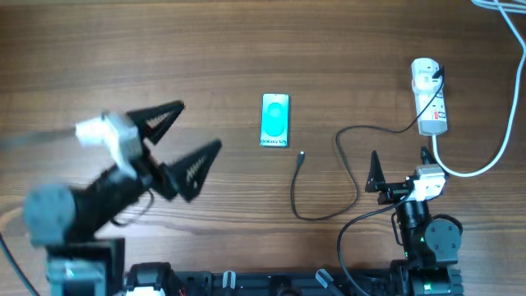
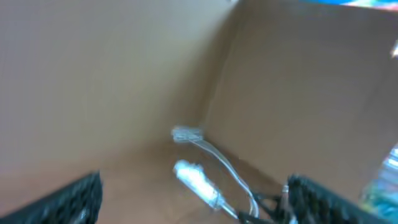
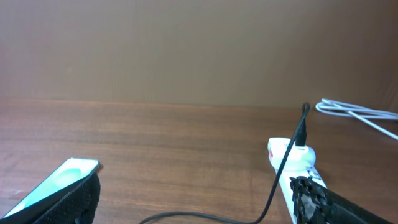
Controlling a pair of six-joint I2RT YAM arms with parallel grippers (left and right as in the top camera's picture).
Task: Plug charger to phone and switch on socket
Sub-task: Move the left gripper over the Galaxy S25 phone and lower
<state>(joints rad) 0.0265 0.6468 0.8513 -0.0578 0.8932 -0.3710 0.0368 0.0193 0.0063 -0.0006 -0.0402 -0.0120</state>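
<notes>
I've got my left claw (image 1: 185, 141) wide open and empty, right claw (image 1: 400, 166) open too. The charger (image 1: 297, 168) tip's lying on the tabletop (image 1: 164, 49) near the phone (image 1: 275, 120).

**One readable name, on the phone**

The phone (image 1: 275, 120) shows dark lettering along the lower edge of its cyan-green screen. It reads "Galaxy S25". The socket (image 1: 429, 97) carries small red markings, too tiny to read in any view.

Table (image 1: 164, 49), seemingly wood: phone (image 1: 274, 120), charger (image 1: 301, 158), socket (image 1: 429, 97)
</notes>
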